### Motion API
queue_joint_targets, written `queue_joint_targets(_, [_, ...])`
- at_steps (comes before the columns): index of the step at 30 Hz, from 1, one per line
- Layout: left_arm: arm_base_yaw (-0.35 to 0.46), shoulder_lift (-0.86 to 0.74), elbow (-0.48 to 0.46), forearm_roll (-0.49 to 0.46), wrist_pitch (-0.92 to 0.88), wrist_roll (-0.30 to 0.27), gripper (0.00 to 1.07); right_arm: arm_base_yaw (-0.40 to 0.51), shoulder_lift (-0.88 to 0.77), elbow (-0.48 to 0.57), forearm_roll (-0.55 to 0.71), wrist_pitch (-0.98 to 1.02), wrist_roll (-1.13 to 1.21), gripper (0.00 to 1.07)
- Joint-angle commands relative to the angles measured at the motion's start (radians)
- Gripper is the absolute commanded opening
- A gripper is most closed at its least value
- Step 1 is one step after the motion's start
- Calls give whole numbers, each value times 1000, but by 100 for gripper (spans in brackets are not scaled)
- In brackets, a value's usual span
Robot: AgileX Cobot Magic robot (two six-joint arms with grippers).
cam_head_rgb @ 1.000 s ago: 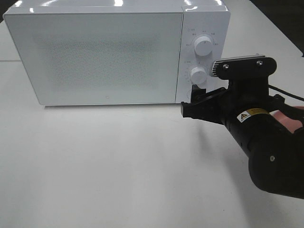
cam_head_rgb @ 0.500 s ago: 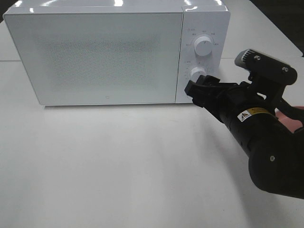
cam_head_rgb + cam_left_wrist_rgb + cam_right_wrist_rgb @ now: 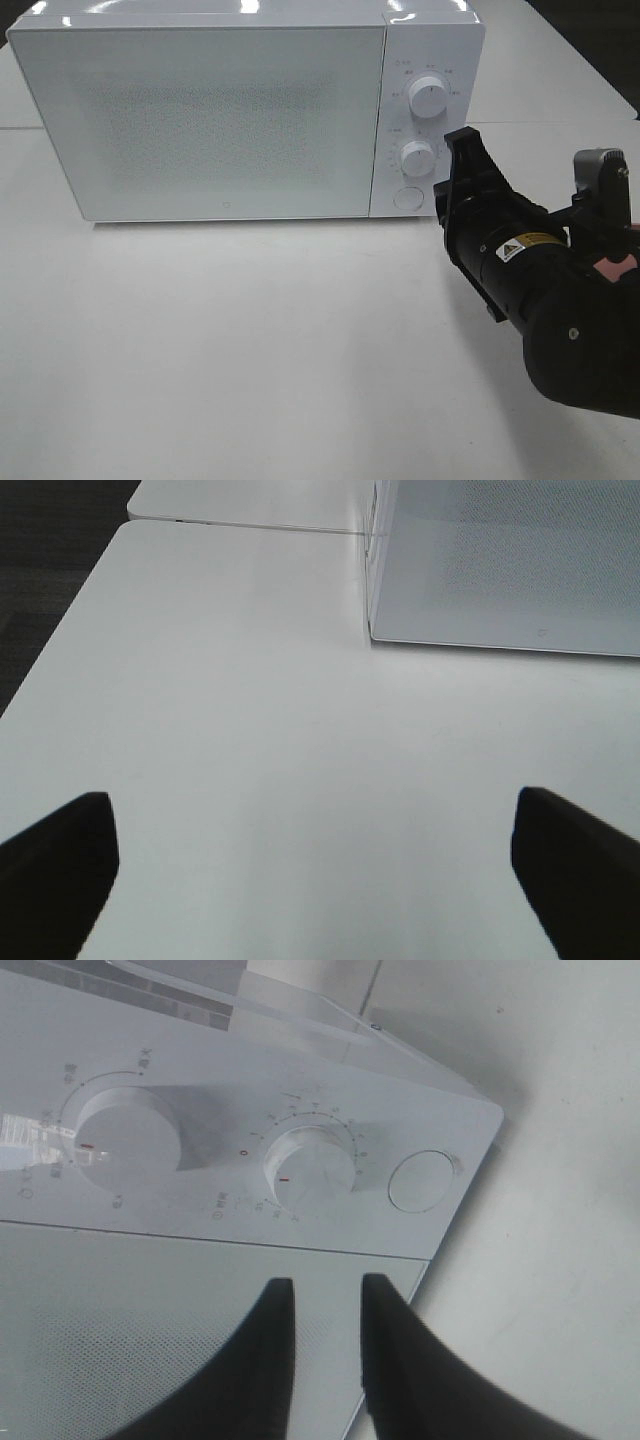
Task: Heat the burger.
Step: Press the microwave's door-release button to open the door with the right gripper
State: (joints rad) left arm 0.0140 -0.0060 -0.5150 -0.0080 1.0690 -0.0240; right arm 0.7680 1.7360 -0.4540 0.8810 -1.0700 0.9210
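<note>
While your right tool [image 3: 325, 1295] hovers near the lower dial [image 3: 308, 1168] of the boxy white microwave [image 3: 220, 110], fingers barely apart and empty, I can't tell where the burger sits relative to it. Your left tool [image 3: 312, 800] is wide open.

The white table [image 3: 250, 350] lay flat before me; a white microwave [image 3: 220, 110] stood directly on it toward the back, door shut; a seam [image 3: 250, 525] crossed the tabletop beside it.
</note>
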Motion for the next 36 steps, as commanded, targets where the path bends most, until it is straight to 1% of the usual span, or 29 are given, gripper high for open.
queue_joint_targets(1, [-3, -22, 0, -4, -1, -1, 103, 3, -2, -8, -9, 27, 50, 10])
queue_joint_targets(2, [-3, -22, 0, -4, -1, -1, 103, 3, -2, -8, -8, 54, 66, 5])
queue_joint_targets(3, [-3, -22, 0, -4, -1, -1, 103, 3, -2, -8, -8, 54, 66, 5])
queue_joint_targets(5, [-3, -22, 0, -4, -1, -1, 103, 0, -2, -8, -9, 99, 119, 0])
queue_joint_targets(10, [-3, -22, 0, -4, -1, -1, 103, 0, -2, -9, -24, 111, 179, 0])
queue_joint_targets(15, [-3, -22, 0, -4, -1, -1, 103, 0, 4, -9, -22, 111, 183, 0])
queue_joint_targets(20, [-3, -22, 0, -4, -1, -1, 103, 0, 53, -12, -14, 101, 218, 0])
queue_joint_targets(24, [-3, -22, 0, -4, -1, -1, 103, -1, 102, -36, -14, 101, 257, 0])
queue_joint_targets(25, [-3, -22, 0, -4, -1, -1, 103, -18, 118, -53, -29, 101, 257, 0])
queue_joint_targets(29, [-3, -22, 0, -4, -1, -1, 103, -35, 135, -69, -45, 101, 261, 0])
queue_joint_targets(31, [-3, -22, 0, -2, -1, -1, 103, -78, 162, -103, -81, 101, 276, 0])
queue_joint_targets(36, [-3, -22, 0, -2, -1, -1, 103, -120, 192, -139, -129, 102, 282, 0])
